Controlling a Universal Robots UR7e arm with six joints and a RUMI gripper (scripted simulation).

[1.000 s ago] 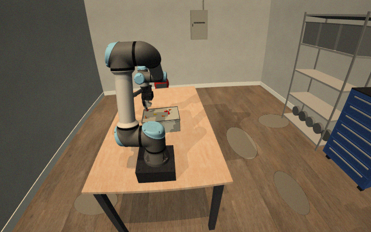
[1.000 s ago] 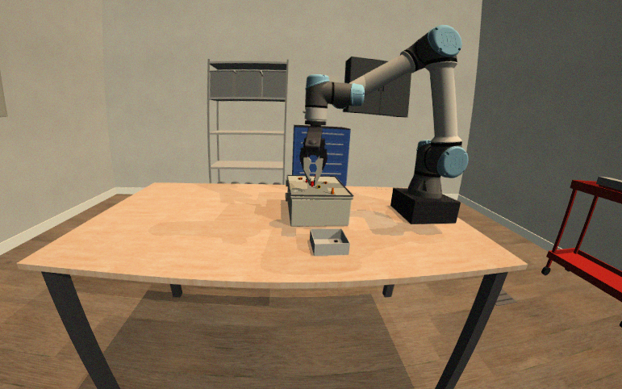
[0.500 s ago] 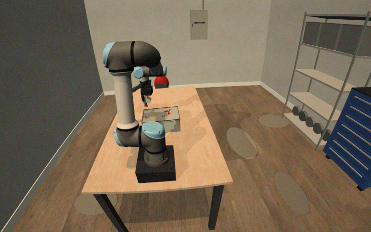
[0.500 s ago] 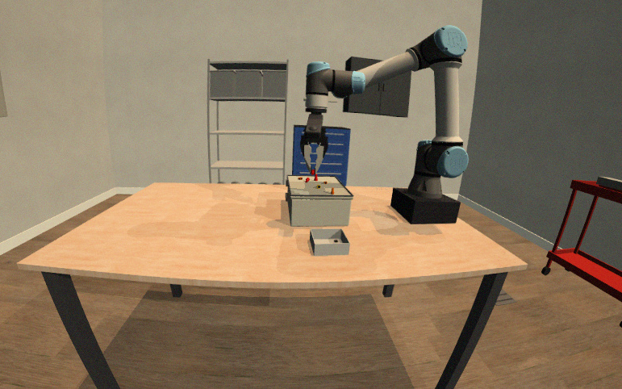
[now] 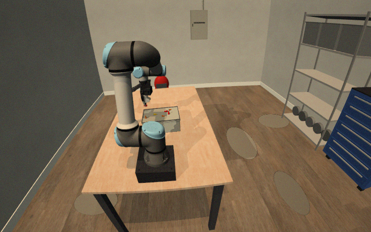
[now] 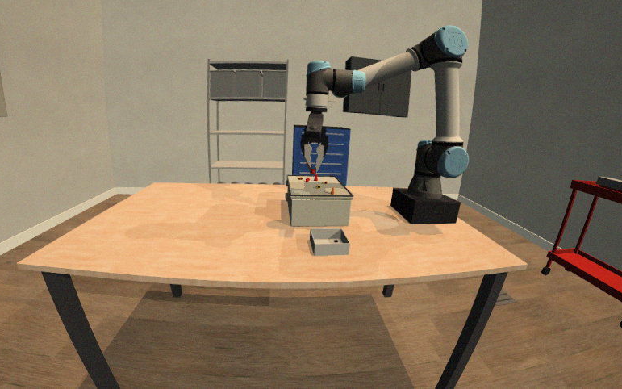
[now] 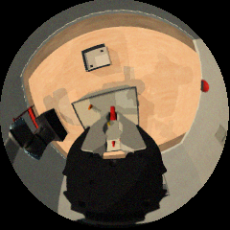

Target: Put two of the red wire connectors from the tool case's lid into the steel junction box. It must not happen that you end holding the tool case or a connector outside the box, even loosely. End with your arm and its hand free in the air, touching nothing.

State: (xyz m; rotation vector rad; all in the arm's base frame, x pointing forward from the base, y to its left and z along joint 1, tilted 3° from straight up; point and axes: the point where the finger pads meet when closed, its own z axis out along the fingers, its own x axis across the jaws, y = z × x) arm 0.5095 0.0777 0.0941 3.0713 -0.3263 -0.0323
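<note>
My gripper (image 6: 313, 169) is shut on a red wire connector (image 6: 313, 171) and holds it a little above the tool case's lid (image 6: 318, 186). It also shows in the top view (image 5: 145, 104) and in the wrist view (image 7: 112, 114), with the connector (image 7: 112, 112) at the fingertips. Several small red and orange connectors (image 5: 166, 111) lie scattered on the grey lid (image 5: 160, 114). The steel junction box (image 6: 329, 241) is a small open grey tray on the table in front of the case; it shows in the wrist view (image 7: 97, 57) beyond the case.
The arm's black base (image 6: 424, 205) stands on the table to the right of the case. A red cart (image 6: 612, 241) stands off the table at the right. A blue drawer cabinet (image 5: 365, 135) and a shelf rack (image 5: 336, 69) stand by the wall.
</note>
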